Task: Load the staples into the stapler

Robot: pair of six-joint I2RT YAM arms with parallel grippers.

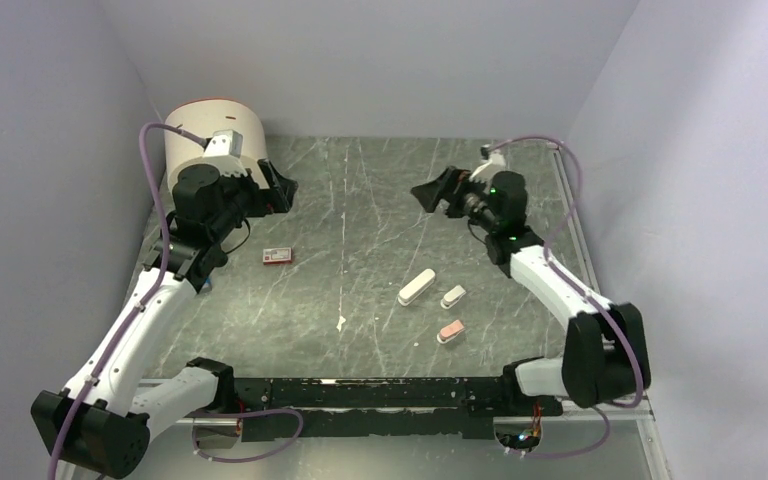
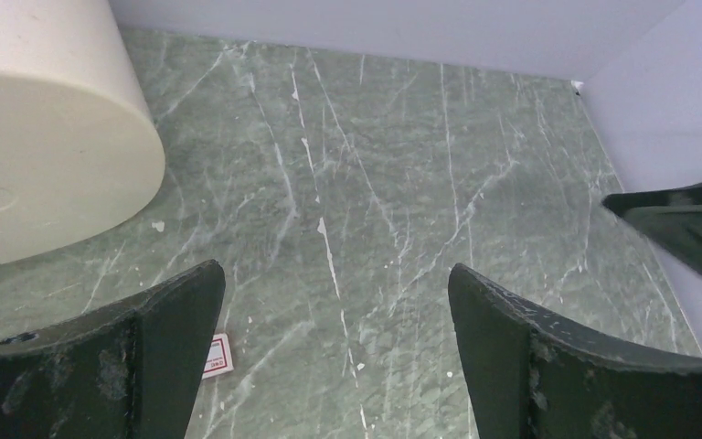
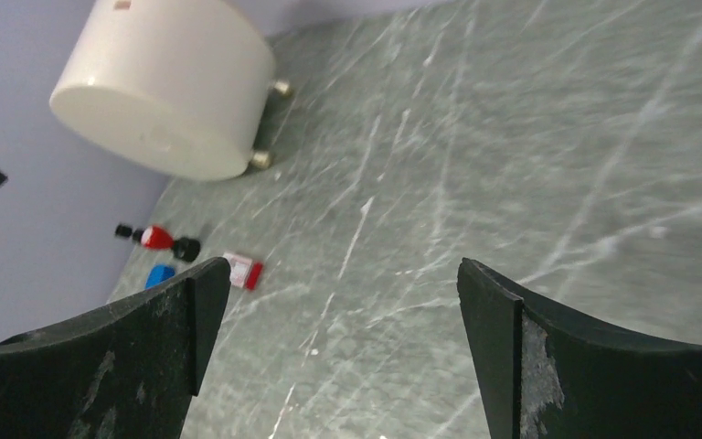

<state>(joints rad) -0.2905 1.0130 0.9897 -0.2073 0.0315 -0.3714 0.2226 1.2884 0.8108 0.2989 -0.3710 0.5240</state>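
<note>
Since the top camera looks down over both arms, I start at the near side of the green table. It looks like smooth stone with thin white scratch lines. Closest to me lies a short pink stubby piece. Just past it sits a short white stubby piece. To the left of that is the stapler, a slim white bar with round ends, lying flat at a slant. None of the three touch. Well to their left lies the staples box, small, flat, red and white, near the left arm.

Farther back, both arms hang above the table. The left gripper has its dark, scuffed, curved fingers spread wide, with nothing between them. The right gripper is the same: wide apart and holding nothing. The two face each other across the middle.

At the far left corner stands a big cream round tub, smooth and plain.

My right wrist camera shows things I can hardly see from the top. There are small shiny feet at the tub's edge. By the wall there is a blue thing and a red and black thing, maybe a little bottle, but it is too blurry to tell.
</note>
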